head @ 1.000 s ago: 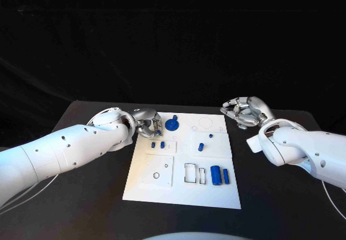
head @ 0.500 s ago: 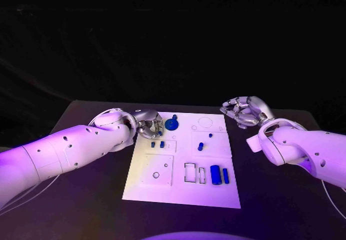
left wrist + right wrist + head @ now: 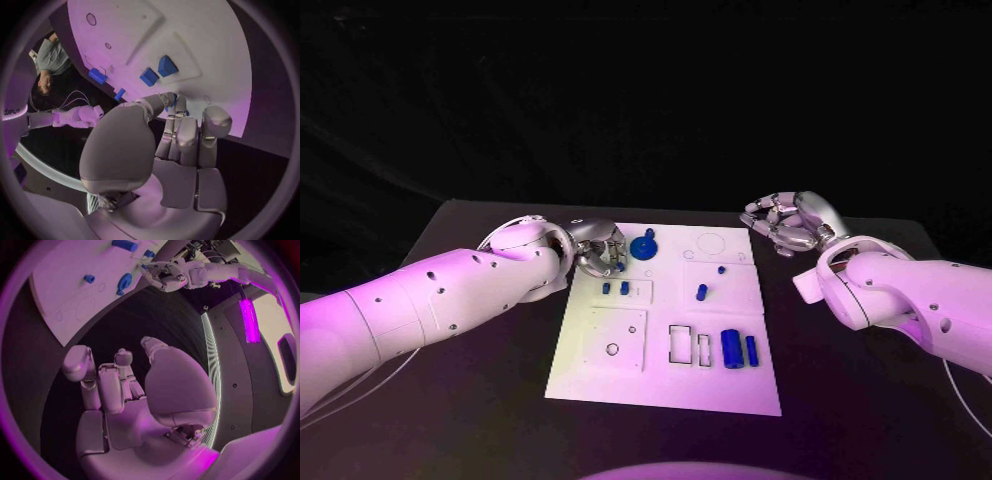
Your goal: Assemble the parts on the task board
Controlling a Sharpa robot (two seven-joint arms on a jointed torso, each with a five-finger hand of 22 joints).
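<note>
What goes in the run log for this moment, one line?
left hand: at task board far-left edge, grip unclear | right hand: fingers curled, holds nothing, off far-right corner | blue parts: on board

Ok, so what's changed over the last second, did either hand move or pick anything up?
Nothing has visibly changed. The left hand still sits at the task board's far left edge beside the round blue part, and the right hand still hovers curled and holding nothing off the far right corner. The blue parts lie where they were.
</note>
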